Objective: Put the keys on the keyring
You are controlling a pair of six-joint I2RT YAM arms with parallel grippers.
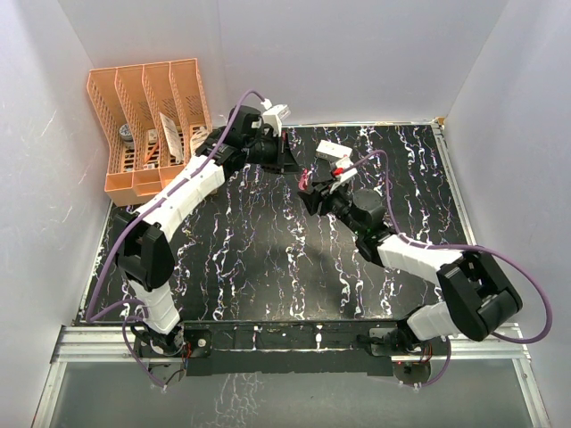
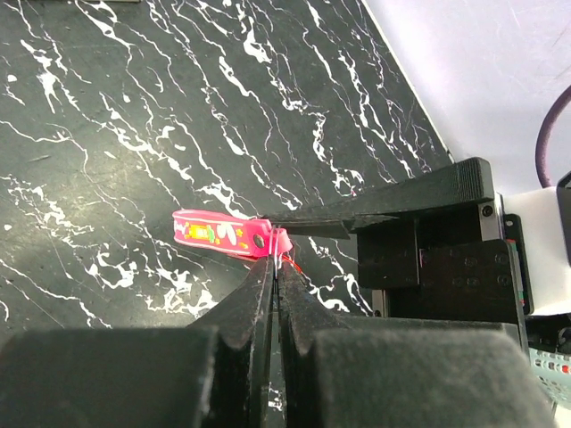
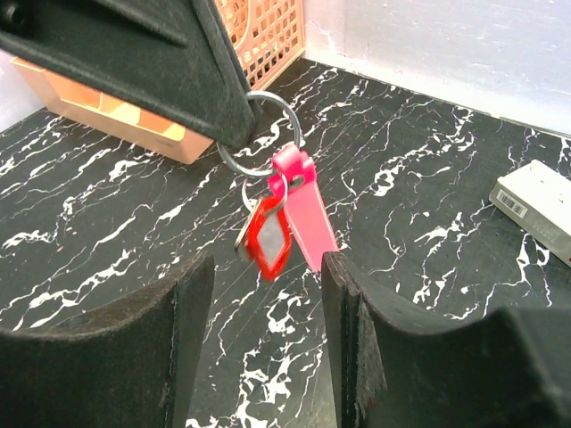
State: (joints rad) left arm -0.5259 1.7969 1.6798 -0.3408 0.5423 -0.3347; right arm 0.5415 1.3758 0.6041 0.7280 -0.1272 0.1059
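Observation:
In the right wrist view my left gripper's black fingers (image 3: 178,80) pinch the thin metal keyring (image 3: 284,111) and hold it above the table. The slim pink tag (image 3: 308,214) hangs from the ring. Beside the tag hangs the red-headed key (image 3: 268,236), with a sliver of pale metal (image 3: 242,234) at its left edge; whether that is the second key I cannot tell. My right gripper (image 3: 268,272) stands open just below, its fingertips on either side of the key's lower tip and apart from it. The left wrist view shows my left gripper (image 2: 277,267) shut on the ring, the tag (image 2: 223,234) sticking out leftward. From above, the left gripper (image 1: 290,160) and right gripper (image 1: 310,192) meet mid-table.
A white rectangular box (image 1: 332,152) with a barcode label lies on the black marbled table (image 1: 268,259) just behind the grippers, and shows at the right in the right wrist view (image 3: 535,205). An orange slotted rack (image 1: 147,125) stands at the back left corner. White walls enclose the table.

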